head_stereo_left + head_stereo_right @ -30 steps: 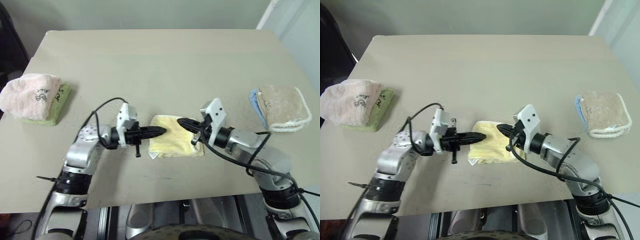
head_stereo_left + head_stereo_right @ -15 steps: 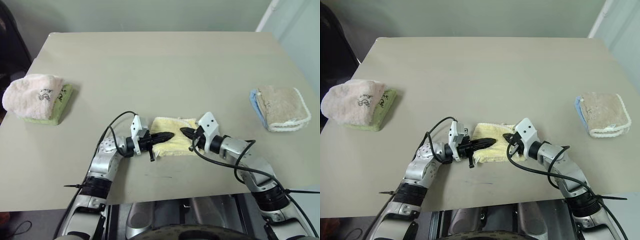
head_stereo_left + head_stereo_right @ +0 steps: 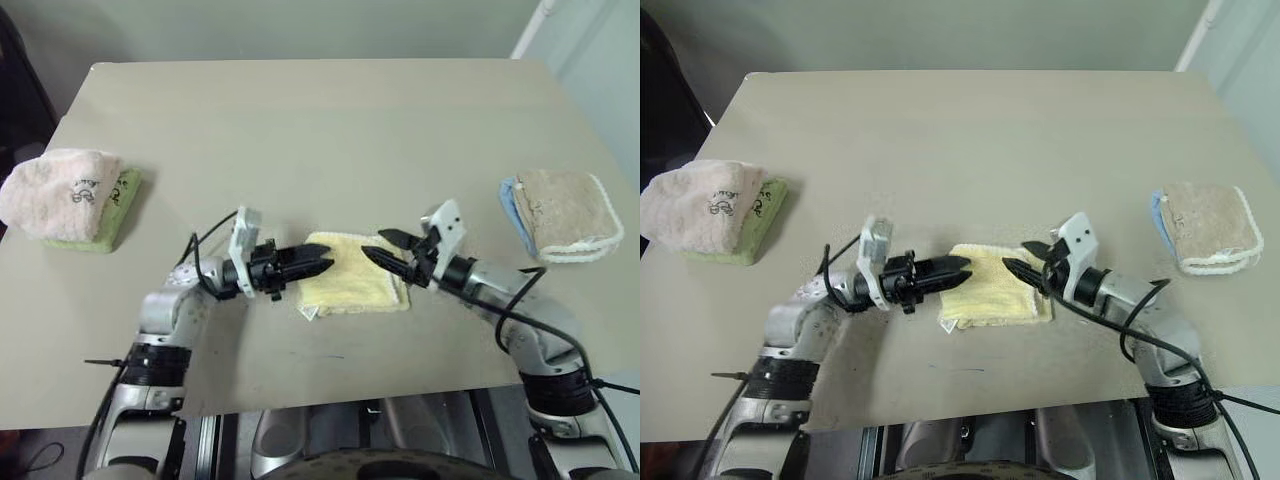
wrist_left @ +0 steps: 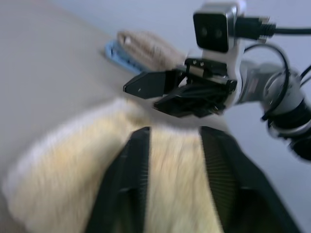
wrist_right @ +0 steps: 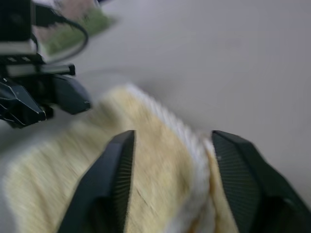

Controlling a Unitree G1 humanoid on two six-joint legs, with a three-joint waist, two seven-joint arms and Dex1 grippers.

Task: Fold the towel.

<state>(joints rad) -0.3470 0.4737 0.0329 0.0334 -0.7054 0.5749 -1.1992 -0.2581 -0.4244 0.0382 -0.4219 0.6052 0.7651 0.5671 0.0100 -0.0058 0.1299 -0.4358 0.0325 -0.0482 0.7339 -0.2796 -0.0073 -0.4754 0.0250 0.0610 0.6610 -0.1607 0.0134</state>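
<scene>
Compared with a second earlier, both hands had gone from closed fingertips to parted fingers. Half a second earlier both hands had been pressed low onto the towel; now they had drawn back to its side edges and lifted slightly.

The towel [image 3: 352,286], pale yellow and fluffy, lay folded into a compact, nearly square pad near the front middle of the bench [image 3: 320,140]. Its slightly longer side ran left to right, with its edges roughly square to the front of the bench. A small white tag [image 3: 308,312] stuck out at its front left corner.

The left hand [image 3: 322,266] pointed rightward over the left edge of the towel, fingers moderately parted, gripping nothing. In the left wrist view its two black fingers [image 4: 129,179] framed the yellow pile with a clear gap between them. The right hand [image 3: 387,249] pointed leftward over the towel's back right corner, fingers spread wider, also empty. Whether either fingertip still brushed the cloth could not be told. The two hands faced each other across the towel, tips well apart.

A folded pink towel [image 3: 58,193] sat on a green one [image 3: 112,219] at the bench's left edge. A beige towel [image 3: 566,214] on a blue one [image 3: 514,212] sat at the right edge.
</scene>
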